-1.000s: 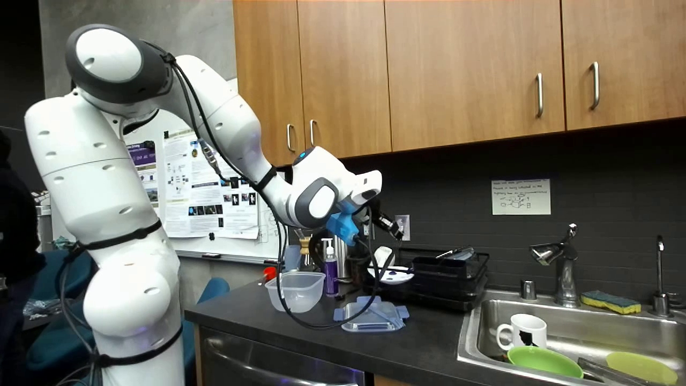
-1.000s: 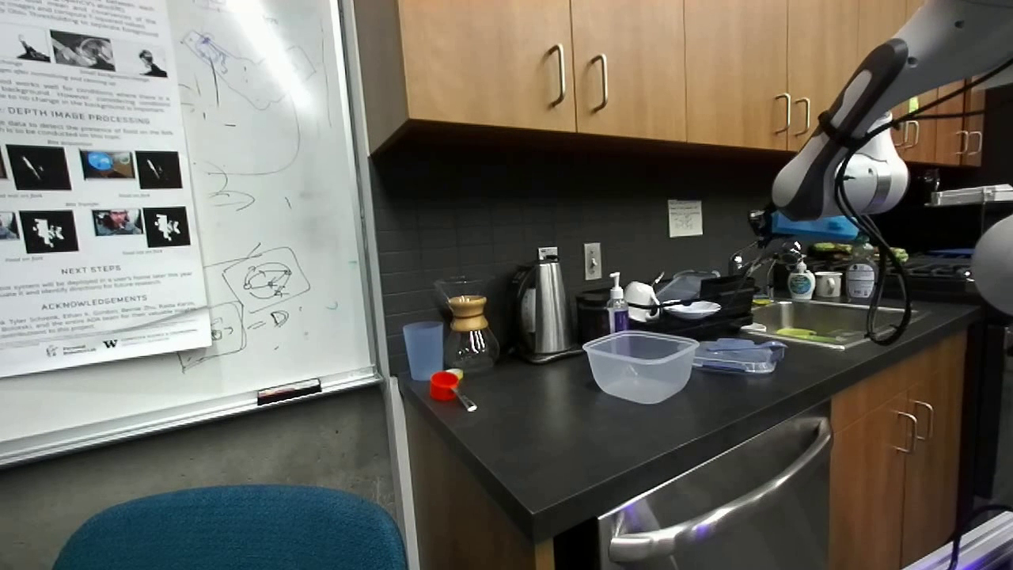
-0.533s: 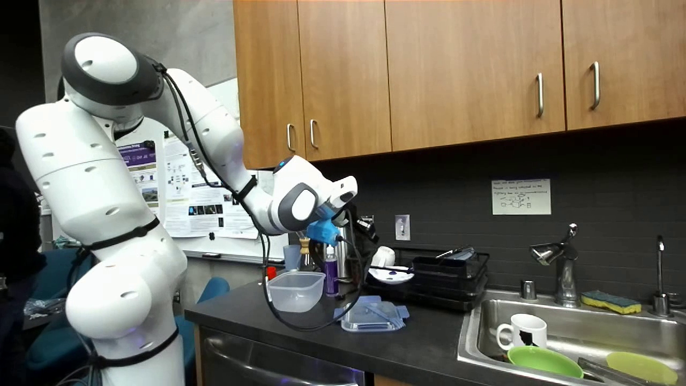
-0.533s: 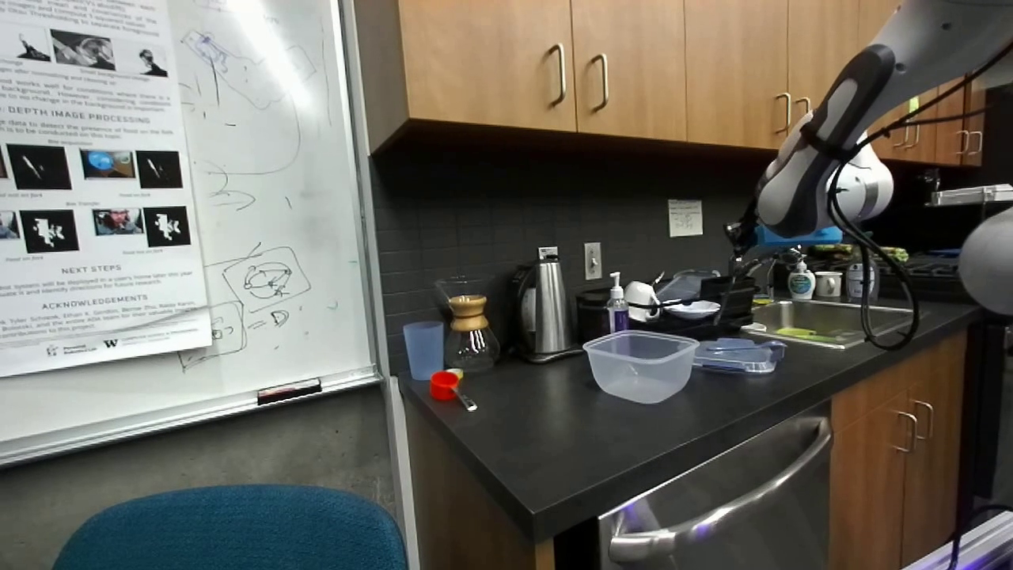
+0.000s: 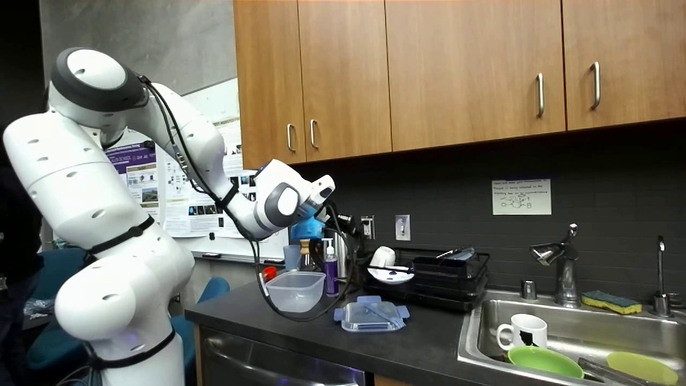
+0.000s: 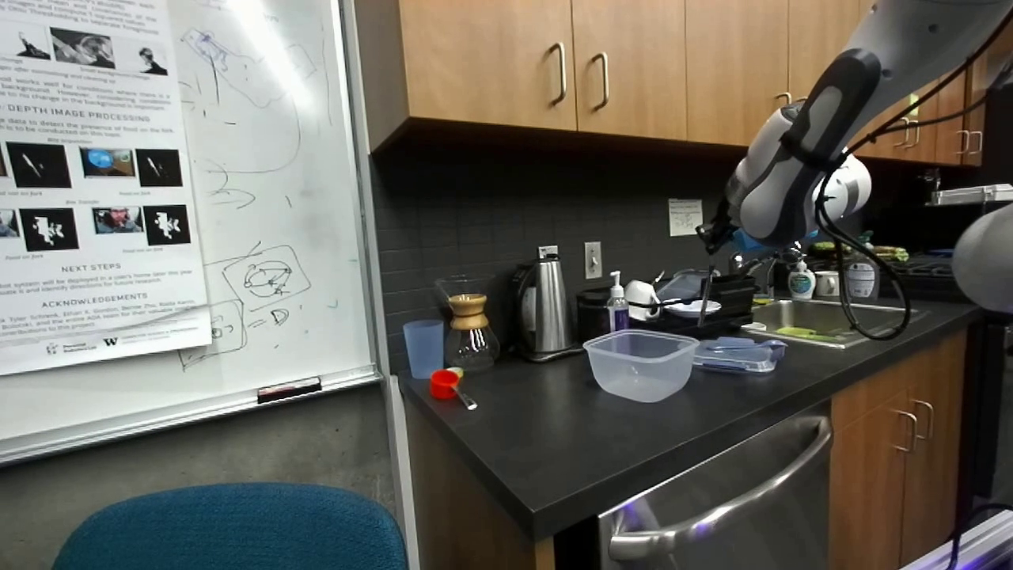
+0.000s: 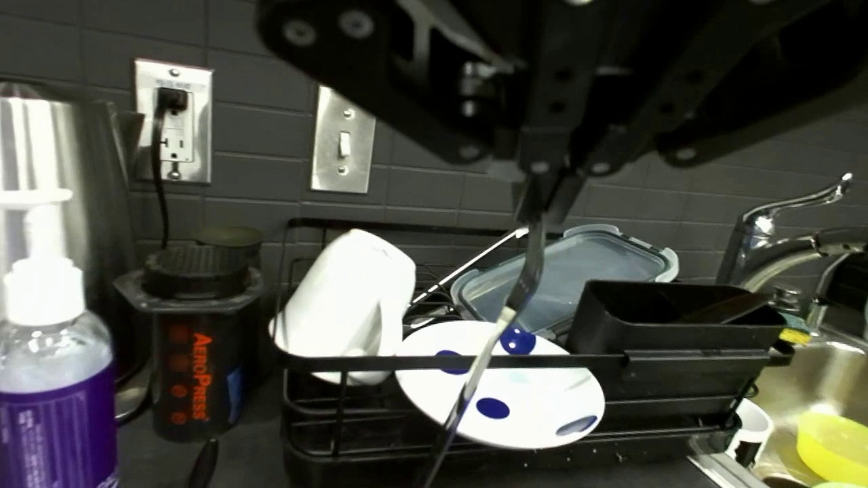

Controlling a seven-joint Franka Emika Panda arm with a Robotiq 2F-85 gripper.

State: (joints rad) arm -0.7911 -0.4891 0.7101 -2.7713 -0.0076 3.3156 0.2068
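In the wrist view the pincer (image 7: 546, 203) is clamped on a slim metal utensil (image 7: 478, 369), which slants from it toward 7 o'clock and crosses in front of a white dish (image 7: 536, 410) with blue spots; whether the two touch cannot be told. The dish lies at 6 o'clock from the pincer, in the black rack (image 7: 319, 364), with a white mug (image 7: 332, 298) at 8 o'clock. Farther out at 8, a dark canister (image 7: 203, 373) reads "AEROPRESS" in orange letters; near it stands a pump bottle (image 7: 57, 420) whose purple label is too blurred to read. In an exterior view, a clear tub (image 6: 641, 372) sits on the counter (image 6: 546, 443) at 7 o'clock from the pincer. At 9 o'clock, a poster (image 6: 95, 285) carries "DEPTH IMAGE PROCESSING", "NEXT STEPS" and "ACKNOWLEDGEMENTS". A handwritten note (image 5: 521, 197) is too small to make out.
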